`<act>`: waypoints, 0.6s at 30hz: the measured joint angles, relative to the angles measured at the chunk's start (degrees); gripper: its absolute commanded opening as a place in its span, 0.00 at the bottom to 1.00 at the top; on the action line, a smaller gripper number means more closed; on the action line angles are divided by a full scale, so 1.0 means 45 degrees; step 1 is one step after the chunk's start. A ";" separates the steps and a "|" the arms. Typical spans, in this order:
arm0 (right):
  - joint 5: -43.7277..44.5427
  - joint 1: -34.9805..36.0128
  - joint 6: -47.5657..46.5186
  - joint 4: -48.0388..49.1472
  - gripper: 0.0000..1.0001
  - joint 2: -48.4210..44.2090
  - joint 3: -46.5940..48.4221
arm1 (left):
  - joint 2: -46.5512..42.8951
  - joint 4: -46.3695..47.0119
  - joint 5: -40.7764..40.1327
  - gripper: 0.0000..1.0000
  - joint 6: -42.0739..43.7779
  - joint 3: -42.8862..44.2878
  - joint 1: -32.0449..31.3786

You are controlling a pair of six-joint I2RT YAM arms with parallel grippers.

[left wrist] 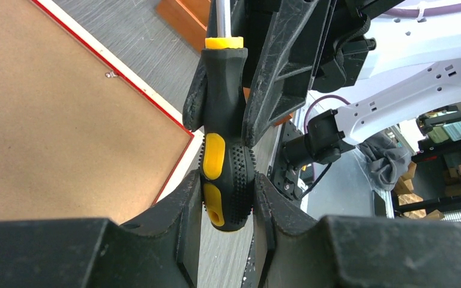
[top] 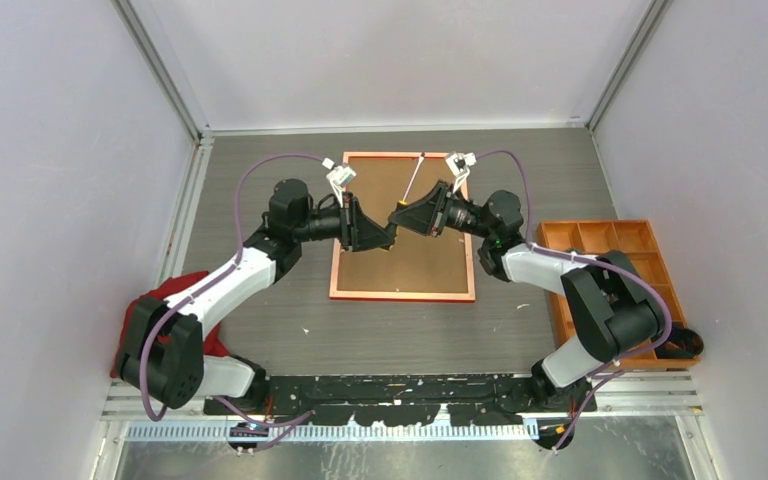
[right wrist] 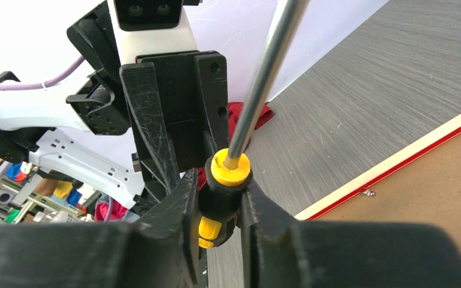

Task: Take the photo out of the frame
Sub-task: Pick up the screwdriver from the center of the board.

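Grey wood-grain worktop (top: pixel 260 200) fills the floor of a white-walled booth. On it the frame (top: pixel 403 295) lies flat and face down, in the middle towards the far side. Its rails run square to the worktop's edges. From above it looks almost as wide as it is deep, so its long axis cannot be told. A brown backing board (top: pixel 410 260) fills the frame and faces up, and it hides the photo completely. A small metal clip (left wrist: pixel 113 75) sits on the board close to 1 rail.

Above the board, the 2 arms meet over a screwdriver (top: pixel 413 178) with a black and yellow handle. The left pincer (left wrist: pixel 228 186) is clamped on the butt end of the handle. The right pincer (right wrist: pixel 219 189) is closed on the same handle just below its yellow collar. The 2 sets of fingers sit close together along the handle.

The screwdriver's long axis runs away from the arm bases and leans slightly right. Its bare metal shaft points to the far side, and in the top view the tip lies over the frame's far rail.

An orange compartment tray (top: pixel 577 238) sits well to the right of the frame. A red cloth (top: pixel 185 285) lies by the left arm's base.
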 measured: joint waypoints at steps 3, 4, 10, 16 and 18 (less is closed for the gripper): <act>-0.0146 0.0000 0.0083 0.0068 0.04 0.0000 0.0000 | -0.0005 0.0019 0.0083 0.42 0.0165 -0.0005 0.0000; -0.0185 0.0000 0.0078 0.0068 0.01 0.0000 0.0000 | -0.0005 -0.0019 0.0107 0.53 0.0189 0.0000 0.0000; -0.0845 -0.0165 -0.0219 -0.0583 0.01 -0.0005 0.0151 | -0.0151 -0.0651 0.0321 0.79 0.0476 0.0369 0.0325; -0.2040 -0.0529 -0.1112 -0.2492 0.01 -0.0272 0.0826 | -0.0874 -0.0996 0.0923 0.86 0.0520 0.0894 0.1438; -0.2633 -0.0597 -0.1681 -0.3434 0.01 -0.0563 0.1073 | -0.1171 -0.1263 0.0996 0.86 0.0627 0.1161 0.1744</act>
